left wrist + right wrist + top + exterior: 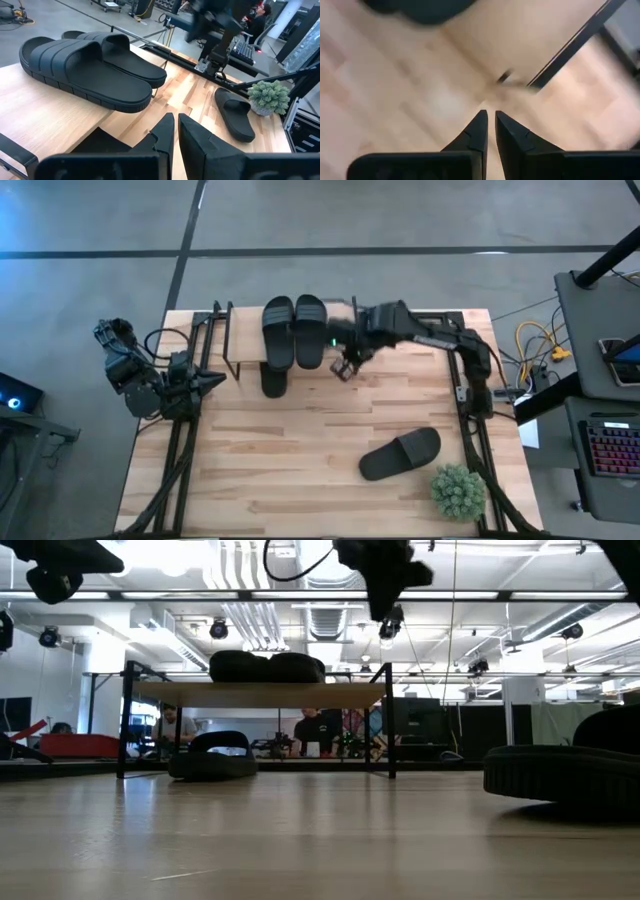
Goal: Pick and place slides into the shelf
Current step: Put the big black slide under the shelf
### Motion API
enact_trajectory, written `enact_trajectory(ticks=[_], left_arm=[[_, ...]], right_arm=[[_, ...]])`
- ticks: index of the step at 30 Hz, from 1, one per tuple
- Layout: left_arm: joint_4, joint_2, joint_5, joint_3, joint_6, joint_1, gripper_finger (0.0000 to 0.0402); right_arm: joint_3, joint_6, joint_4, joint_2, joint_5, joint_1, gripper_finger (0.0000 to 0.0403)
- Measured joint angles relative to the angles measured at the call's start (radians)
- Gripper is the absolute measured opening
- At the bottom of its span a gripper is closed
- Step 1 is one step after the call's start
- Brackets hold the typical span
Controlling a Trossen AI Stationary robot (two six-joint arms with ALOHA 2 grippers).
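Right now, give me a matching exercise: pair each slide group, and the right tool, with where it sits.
Things:
1. two slides
2. third slide
3. fourth slide
4. right tool

Places:
A. on the table near the plant
B. on top of the shelf
C. beside the shelf's right end, above the table
D. under the shelf

Pairs: 1-B, 2-D, 3-A, 4-C

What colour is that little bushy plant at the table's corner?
Green. The plant shows best in the high view, beside the loose slide.
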Motion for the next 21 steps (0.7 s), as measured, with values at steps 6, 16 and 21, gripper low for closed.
enact_trajectory(ticks=[6, 16, 21], left_arm=[[-0.002, -0.007, 0.0, -0.013, 0.004, 0.0, 0.001], [0.001, -0.008, 0.019, -0.013, 0.004, 0.0, 0.001], [0.0, -0.009, 0.028, -0.014, 0.005, 0.0, 0.001]], right_arm=[[-0.206, 0.257, 0.003, -0.035, -0.115, 0.167, 0.003], [-0.544, 0.752, 0.0, -0.032, -0.216, 0.429, 0.0109], [-0.588, 0.942, 0.004, -0.032, -0.26, 0.522, 0.0161]])
